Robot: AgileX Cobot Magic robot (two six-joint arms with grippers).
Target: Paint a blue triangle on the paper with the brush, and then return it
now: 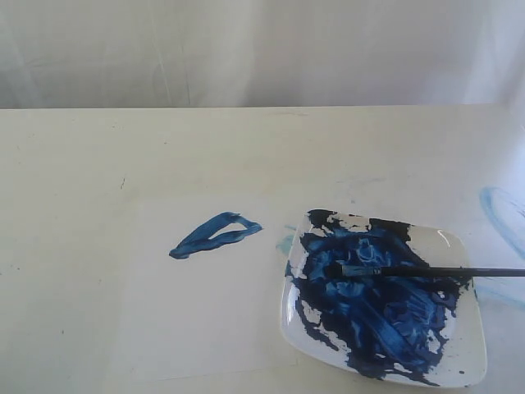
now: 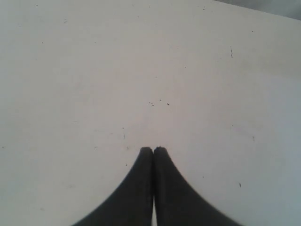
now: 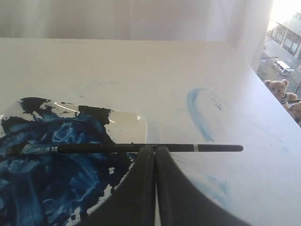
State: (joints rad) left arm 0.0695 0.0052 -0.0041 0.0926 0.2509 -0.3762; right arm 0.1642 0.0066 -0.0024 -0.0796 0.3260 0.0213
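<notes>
Dark-blue thick brush strokes form the small, narrow blue triangle (image 1: 215,235) on the large off-white sheet of paper (image 1: 197,328), which lies flat on the cream table (image 1: 164,148) and nearly matches it. Just beside the paper's right edge sits a square white plate (image 1: 463,361) smeared with dark-blue paint. The long, thin black-handled brush (image 1: 426,271) lies flat across this plate. Its blue-stained bristles rest in the paint near the plate's middle, which probably keeps the wet tip off the table. Its handle runs out past the plate's right rim, where you could grasp it easily. A faint pale-blue curved smear (image 1: 500,213) marks the table beyond the plate. Your right gripper (image 3: 155,149) has its two dark fingers pressed together with no gap. The wrist view shows the handle passing behind their tips, but the exterior view shows no gripper at the brush, so the claw seems clenched on nothing and held back from it. Your left gripper (image 2: 153,150) is likewise clenched, empty, over bare table. With the triangle outline closed and the brush lying on the plate, the task looks finished or very nearly so.
</notes>
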